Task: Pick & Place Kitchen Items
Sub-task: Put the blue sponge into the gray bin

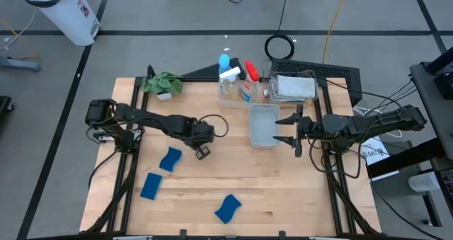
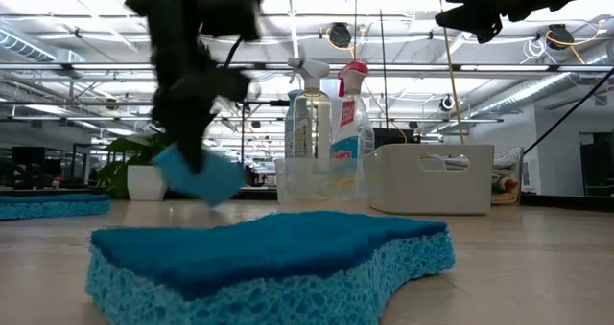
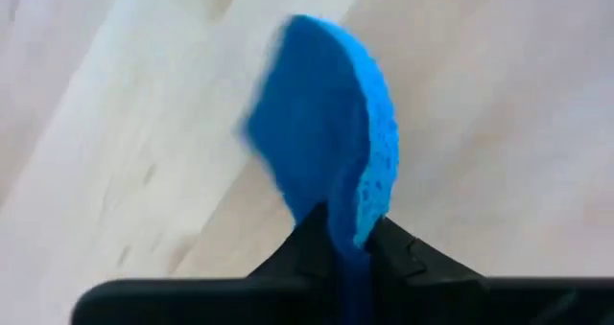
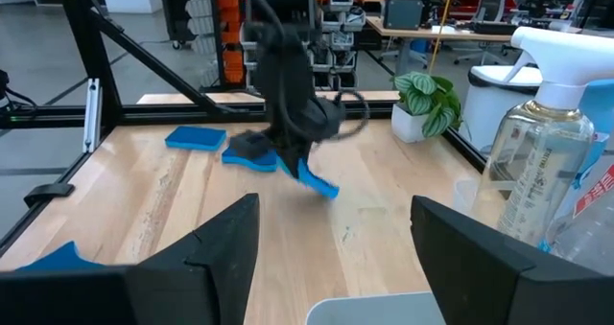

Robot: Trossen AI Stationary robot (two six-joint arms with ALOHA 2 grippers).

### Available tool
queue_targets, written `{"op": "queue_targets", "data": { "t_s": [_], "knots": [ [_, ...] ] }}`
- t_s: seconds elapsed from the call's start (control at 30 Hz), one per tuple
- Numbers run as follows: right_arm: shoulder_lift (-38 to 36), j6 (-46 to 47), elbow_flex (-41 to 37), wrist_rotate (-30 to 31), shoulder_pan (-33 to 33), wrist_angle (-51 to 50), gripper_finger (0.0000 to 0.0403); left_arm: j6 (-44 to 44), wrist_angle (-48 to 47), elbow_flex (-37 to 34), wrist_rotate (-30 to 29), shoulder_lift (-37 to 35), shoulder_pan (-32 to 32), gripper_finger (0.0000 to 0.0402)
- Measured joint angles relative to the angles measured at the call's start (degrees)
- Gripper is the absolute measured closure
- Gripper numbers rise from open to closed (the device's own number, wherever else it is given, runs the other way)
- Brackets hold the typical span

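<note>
My left gripper [image 1: 202,151] hangs over the middle left of the table, shut on a small wavy blue sponge [image 2: 197,176], which also shows in the right wrist view [image 4: 312,179]. Three more blue sponges lie flat on the wood: one beside the gripper [image 1: 170,158], one nearer the front left [image 1: 151,185], one at the front [image 1: 227,208]. My right gripper [image 1: 294,130] waits open and level at the right, beside a light grey bin [image 1: 264,124], with nothing between its fingers [image 4: 221,239]. My left gripper pinches the sponge's end [image 3: 347,231] between its two fingers [image 3: 395,250], one on each flat face. The fingers come from above, pointing down. The sponge hangs below them, tilted and edge-on, lifted clear of the table [image 4: 321,186].
Spray bottles with blue [image 1: 226,76] and red [image 1: 249,71] tops stand in a clear bin at the back. Another bin [image 1: 294,88] sits at the back right. A potted plant [image 1: 163,84] stands at the back left. Bare wood lies at the front right.
</note>
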Motion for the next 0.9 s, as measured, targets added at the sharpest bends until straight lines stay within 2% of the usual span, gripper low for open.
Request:
{"op": "queue_targets", "data": {
  "t_s": [0.1, 0.23, 0.4, 0.57, 0.73, 0.9],
  "knots": [
    [0.00, 0.00, 0.00, -0.09, 0.00, -0.02, 0.0165, 5.31, 2.56, 4.98, 0.23, -0.05, -1.56, 0.0387],
    [0.66, 1.16, 0.00, -0.11, 0.02, -0.01, 0.0165, 17.11, 7.72, 11.59, 2.27, -0.08, -4.93, 0.0382],
    [3.88, 4.26, 0.00, -0.13, 0.00, 0.57, 0.0165, 23.53, 17.55, 16.60, 0.33, -0.14, -7.43, 0.0379],
    [9.54, 3.92, 0.00, -0.18, 0.01, 6.32, 0.0165, 28.19, 26.30, 17.71, 0.62, -0.16, -7.95, 0.0388],
    [16.27, 0.79, 0.00, -0.68, 0.00, 13.62, 0.0165, 29.38, 27.98, 17.71, 0.70, -0.16, -7.70, 0.0377],
    [23.47, -2.10, 0.00, -6.78, 0.00, 23.60, 0.0165, 29.38, 28.01, 17.71, 0.70, -0.16, -7.22, 0.0389]
  ]
}}
